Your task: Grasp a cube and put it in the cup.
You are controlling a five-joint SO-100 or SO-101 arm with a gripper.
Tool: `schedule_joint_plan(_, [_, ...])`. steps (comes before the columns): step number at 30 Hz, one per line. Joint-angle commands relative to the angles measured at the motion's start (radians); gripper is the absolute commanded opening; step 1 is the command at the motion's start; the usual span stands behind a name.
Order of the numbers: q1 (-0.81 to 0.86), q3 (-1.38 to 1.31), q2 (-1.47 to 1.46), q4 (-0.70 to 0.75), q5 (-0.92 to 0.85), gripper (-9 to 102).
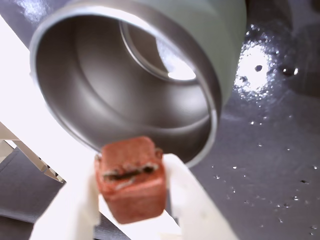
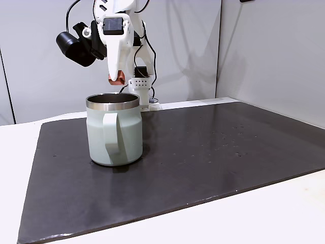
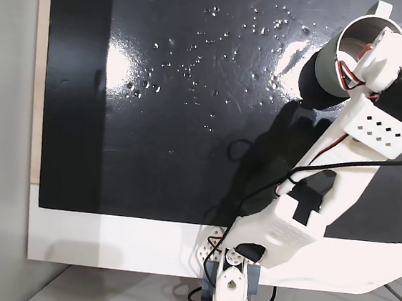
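A white two-finger gripper (image 1: 132, 200) is pinching the cube (image 1: 132, 177), a small reddish-brown block with a rough, split face, and is holding it in the air just above the rim of the cup (image 1: 125, 85), as the wrist view is showing from close range. The white fingers (image 1: 190, 200) are pressing on the block from either side, and the steel inside of the mug is lying open right behind it, its bare metal rim curving around a shiny bottom. In a fixed view from the side, the gripper (image 2: 117, 77) is hanging nose-down over the back edge of the pale mint-green cup (image 2: 114, 129), with the cube (image 2: 117, 77) showing as a small red spot at the fingertips, clear of the rim and not touching it. The mug is standing upright on a dark mat (image 2: 213, 152), its wide handle facing that camera, and the mat is lying on a white table (image 2: 284, 213). In a fixed view from above, the arm (image 3: 327, 178) is reaching from its base at the bottom of the picture to the cup (image 3: 356, 41) near the upper right corner, covering part of the mug's mouth, while light is glinting off specks on the dark mat (image 3: 154, 117).
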Motion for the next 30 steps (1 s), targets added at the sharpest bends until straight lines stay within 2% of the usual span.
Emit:
schedule_joint_plan(1, [0.003, -0.057, 0.009, 0.003, -0.009, 0])
schedule_joint_plan(4, [0.012, -0.057, 0.0, 0.009, -0.015, 2])
schedule_joint_plan(7, [0.025, -0.057, -0.003, 0.018, -0.009, 18])
schedule_joint_plan(9, [0.032, -0.066, -0.003, 0.025, 0.002, 23])
schedule_joint_plan(30, [-0.032, 0.058, 0.167, 0.021, 0.012, 23])
